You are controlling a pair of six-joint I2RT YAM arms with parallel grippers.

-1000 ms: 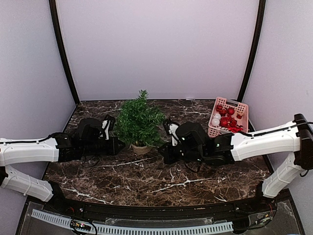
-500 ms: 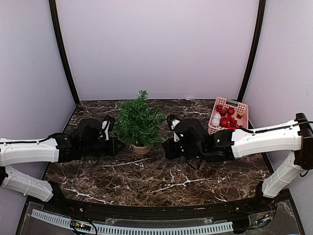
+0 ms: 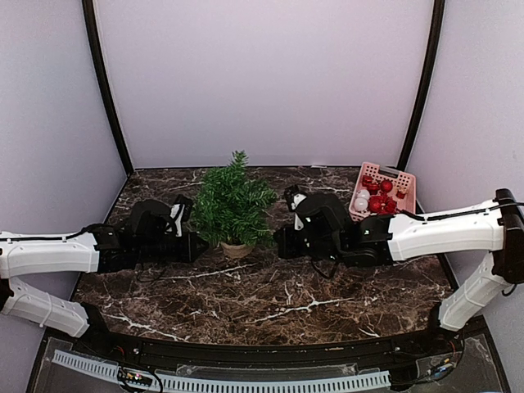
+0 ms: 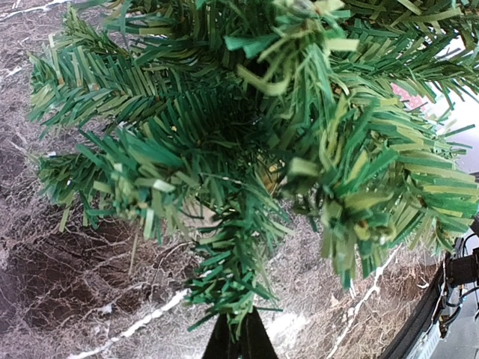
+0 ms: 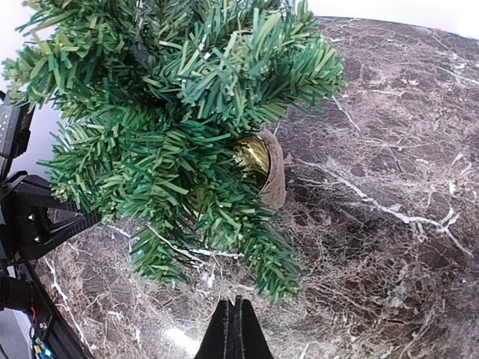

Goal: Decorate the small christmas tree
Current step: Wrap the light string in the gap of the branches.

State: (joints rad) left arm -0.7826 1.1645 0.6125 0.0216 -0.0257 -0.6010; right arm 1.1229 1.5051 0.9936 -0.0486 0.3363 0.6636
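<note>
The small christmas tree [image 3: 233,205] stands mid-table on its tan base [image 3: 236,248]. My left gripper [image 3: 199,241] is low at the tree's left side. In the left wrist view its fingers [image 4: 239,340] are closed on the needle tip of a low branch of the tree [image 4: 247,149]. My right gripper [image 3: 280,241] is low at the tree's right side. In the right wrist view it [image 5: 235,329] is shut, just short of the tree [image 5: 172,112]. A gold ball [image 5: 253,155] sits under the branches against the base [image 5: 275,172]. A thin thread [image 5: 219,265] runs from the branches toward the fingertips.
A pink basket [image 3: 358,214] of red and white ornaments stands at the back right, behind my right arm. The table is dark marble [image 3: 270,303] with white walls around it.
My right gripper has moved slightly right and farther back, away from the tree's right side. My left arm has barely moved.
</note>
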